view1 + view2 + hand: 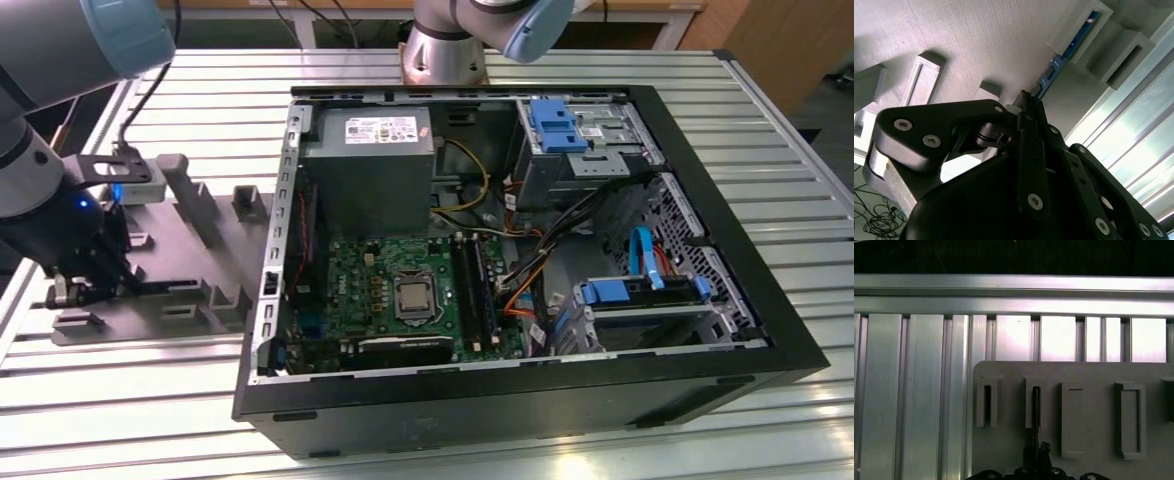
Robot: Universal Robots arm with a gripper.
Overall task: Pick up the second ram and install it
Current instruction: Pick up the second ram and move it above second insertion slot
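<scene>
On the worktop [134,400] at the exterior view's left, my pincer [1028,98] pinched the second ram [1053,69] by its edge in the grey holder [200,240]; it looked light, stiff, fragile.

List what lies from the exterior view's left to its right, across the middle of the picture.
Grey fixture → processor socket → long black memory sockets → orange cables → blue drive caddy → computer case's right wall.
</scene>
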